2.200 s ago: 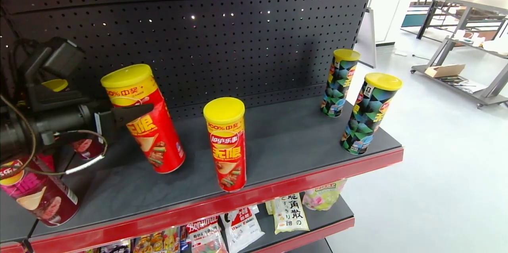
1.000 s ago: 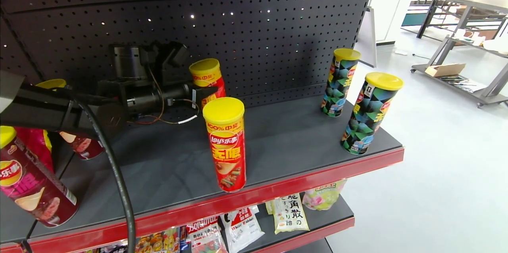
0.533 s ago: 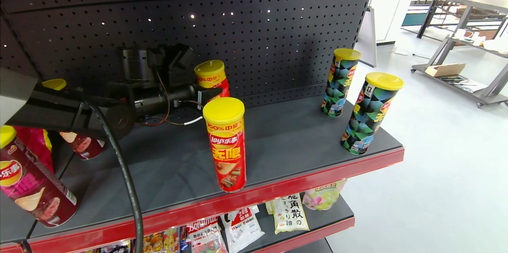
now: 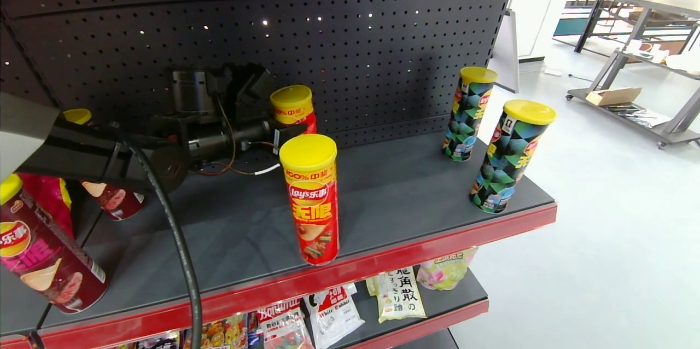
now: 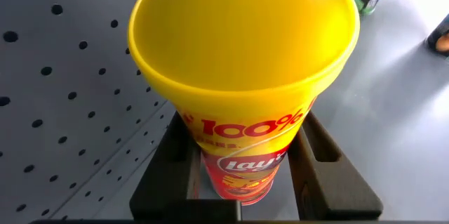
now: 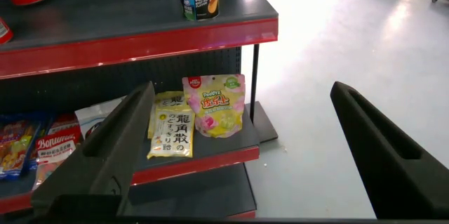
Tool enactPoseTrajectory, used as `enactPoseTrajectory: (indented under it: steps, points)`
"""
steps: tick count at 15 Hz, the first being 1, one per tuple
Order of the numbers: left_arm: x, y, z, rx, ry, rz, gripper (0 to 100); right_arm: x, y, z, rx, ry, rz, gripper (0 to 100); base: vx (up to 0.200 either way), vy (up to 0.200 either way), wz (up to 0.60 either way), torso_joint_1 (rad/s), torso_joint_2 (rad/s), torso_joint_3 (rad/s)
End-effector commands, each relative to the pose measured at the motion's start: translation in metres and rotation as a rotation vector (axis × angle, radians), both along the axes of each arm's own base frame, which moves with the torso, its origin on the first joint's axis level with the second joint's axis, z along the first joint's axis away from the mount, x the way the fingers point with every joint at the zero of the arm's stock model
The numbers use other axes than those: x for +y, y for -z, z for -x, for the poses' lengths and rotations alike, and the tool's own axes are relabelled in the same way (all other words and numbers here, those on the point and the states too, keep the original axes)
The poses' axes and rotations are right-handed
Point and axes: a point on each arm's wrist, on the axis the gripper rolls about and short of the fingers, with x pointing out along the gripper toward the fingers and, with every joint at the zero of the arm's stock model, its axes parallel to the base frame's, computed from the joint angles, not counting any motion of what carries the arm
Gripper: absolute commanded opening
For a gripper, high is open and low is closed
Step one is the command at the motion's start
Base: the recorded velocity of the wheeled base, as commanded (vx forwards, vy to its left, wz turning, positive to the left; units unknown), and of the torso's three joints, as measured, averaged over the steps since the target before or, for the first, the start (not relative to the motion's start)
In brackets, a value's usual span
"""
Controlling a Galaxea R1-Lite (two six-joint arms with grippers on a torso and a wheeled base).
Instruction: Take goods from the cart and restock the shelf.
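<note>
Running under a black pegboard (image 4: 355, 53), the dark shelf (image 4: 394, 196) carries the goods. The left gripper (image 4: 290, 129) reaches in near the shelf's back edge, about mid-length, its two dark fingers (image 5: 175, 171) closed on the held can (image 4: 291, 104). The red can stands with its long axis vertical and its yellow lid up. Its lower half is hidden behind a second red can (image 4: 311, 201) at the front edge, so whether its base touches the shelf cannot be told. Two seconds earlier it hung tilted over the shelf's left part. Two patterned cans (image 4: 506, 157) stand at the right end, and a maroon can (image 4: 38, 261) stands at the left front corner. The right gripper (image 6: 242, 94) gapes wide, empty.
</note>
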Motion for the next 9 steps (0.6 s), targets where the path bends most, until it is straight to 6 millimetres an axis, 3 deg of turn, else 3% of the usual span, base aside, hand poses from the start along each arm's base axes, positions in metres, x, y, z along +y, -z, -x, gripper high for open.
enactPoseTrajectory:
  steps: [1, 9]
  points:
    - [-0.0009, -0.0008, 0.0005, -0.003, 0.004, -0.001, 0, 0.0, -0.0001, -0.0001, 0.001, 0.0, 0.0, 100, 0.0, 0.0, 0.0, 0.0, 0.0, 0.0]
    - [-0.0056, 0.0017, -0.0001, 0.007, 0.014, 0.004, 0, 0.0, -0.0001, -0.0001, 0.001, 0.0, 0.0, 100, 0.0, 0.0, 0.0, 0.0, 0.0, 0.0]
